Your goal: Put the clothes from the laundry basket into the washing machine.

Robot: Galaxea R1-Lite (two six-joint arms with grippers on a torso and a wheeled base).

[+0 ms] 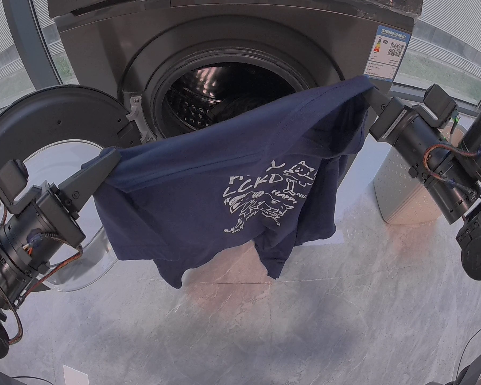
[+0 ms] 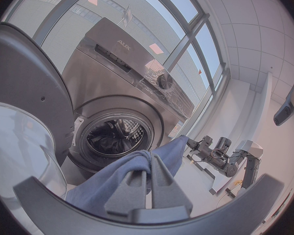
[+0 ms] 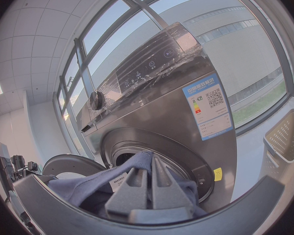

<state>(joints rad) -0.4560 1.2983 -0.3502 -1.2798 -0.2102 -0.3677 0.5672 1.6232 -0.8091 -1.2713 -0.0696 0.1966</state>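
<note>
T-shirt (image 1: 224,188): navy, printed, held stretched before the washing machine (image 1: 240,33) opening.
Left gripper (image 1: 112,156): clamped on one end, near the open door (image 1: 48,118).
Right gripper (image 1: 370,94): clamped on the other end.
Laundry basket (image 3: 281,141): set beside the machine.

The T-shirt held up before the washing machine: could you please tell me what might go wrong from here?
1. The T-shirt is stretched between the left hand and right hand, seemingly wider than the drum opening, so it may snag on the rim.
2. Its lower part hangs well below the opening and could end up draped outside.
3. The left hand sits close to the open door and might bump it.
</note>
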